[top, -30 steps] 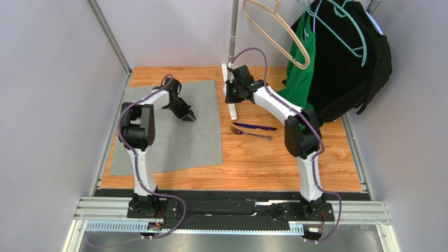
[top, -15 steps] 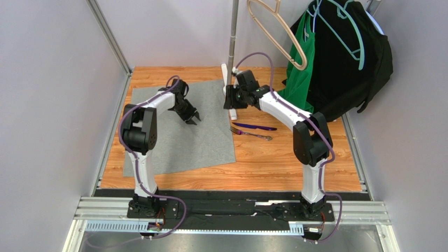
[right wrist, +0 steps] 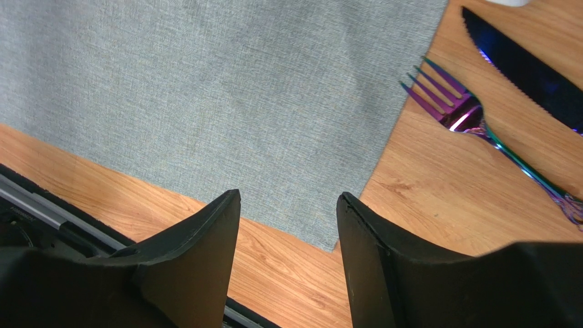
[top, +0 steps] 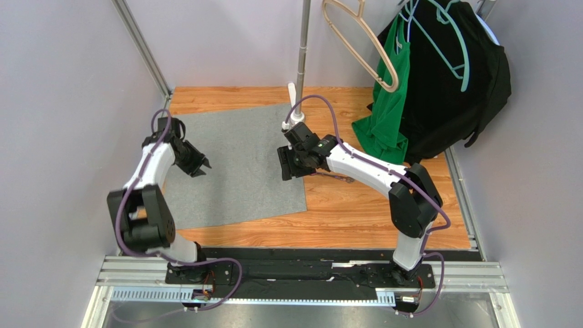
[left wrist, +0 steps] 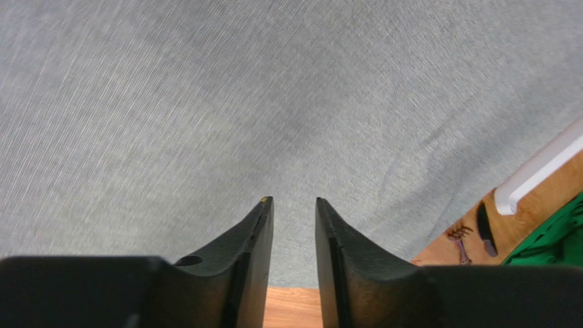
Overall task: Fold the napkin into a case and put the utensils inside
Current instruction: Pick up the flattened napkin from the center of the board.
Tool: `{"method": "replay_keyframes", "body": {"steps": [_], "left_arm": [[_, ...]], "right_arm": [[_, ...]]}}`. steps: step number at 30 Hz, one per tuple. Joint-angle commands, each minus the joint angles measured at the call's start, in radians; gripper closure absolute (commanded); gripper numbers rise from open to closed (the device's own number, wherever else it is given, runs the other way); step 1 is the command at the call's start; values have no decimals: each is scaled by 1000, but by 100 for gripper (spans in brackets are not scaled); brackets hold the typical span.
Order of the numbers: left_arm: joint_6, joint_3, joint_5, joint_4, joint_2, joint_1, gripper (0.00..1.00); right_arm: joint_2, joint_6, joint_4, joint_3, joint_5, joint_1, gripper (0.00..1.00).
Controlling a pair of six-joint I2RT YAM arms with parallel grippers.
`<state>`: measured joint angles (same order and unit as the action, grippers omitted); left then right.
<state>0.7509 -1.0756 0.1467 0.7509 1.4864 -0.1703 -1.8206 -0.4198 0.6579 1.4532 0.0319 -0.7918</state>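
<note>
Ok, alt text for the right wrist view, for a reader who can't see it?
The right gripper stands open and empty over a corner of the flat grey napkin on the wooden table. Beside the napkin, on bare wood, lie a purplish fork and a dark serrated knife.

No legible text, label, brand mark, number or sign is found on any surface in the three views.
</note>
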Motion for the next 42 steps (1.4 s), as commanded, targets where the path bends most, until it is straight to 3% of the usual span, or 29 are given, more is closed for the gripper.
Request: {"method": "replay_keyframes", "body": {"steps": [1, 5, 9, 11, 18, 21, 27, 32, 37, 42], "left_arm": [[-108, -194, 117, 33, 257, 3, 64], [-101, -346, 134, 50, 481, -9, 66], [-76, -360, 97, 86, 557, -80, 64], [-62, -318, 189, 41, 549, -119, 64], [-64, -270, 97, 65, 471, -178, 62], [-99, -227, 172, 48, 419, -204, 60], [-114, -98, 202, 48, 148, -204, 48], [-131, 5, 12, 157, -190, -204, 46], [-97, 123, -145, 237, -541, -205, 46], [-55, 157, -95, 245, -698, -202, 41]], "right_arm": [[56, -22, 32, -10, -81, 11, 41], [81, -45, 49, -39, -84, 9, 40], [103, -42, 34, -76, -89, 11, 36], [110, -50, 5, -111, -92, 11, 32], [95, -70, -12, -129, -52, 9, 31], [110, -71, -21, -151, -50, 11, 28], [122, -210, 3, -198, -92, 8, 28], [132, -391, 49, -211, -200, -41, 33], [118, -595, 46, -255, -199, -110, 40], [37, -744, 196, -162, -378, -201, 43]]}}
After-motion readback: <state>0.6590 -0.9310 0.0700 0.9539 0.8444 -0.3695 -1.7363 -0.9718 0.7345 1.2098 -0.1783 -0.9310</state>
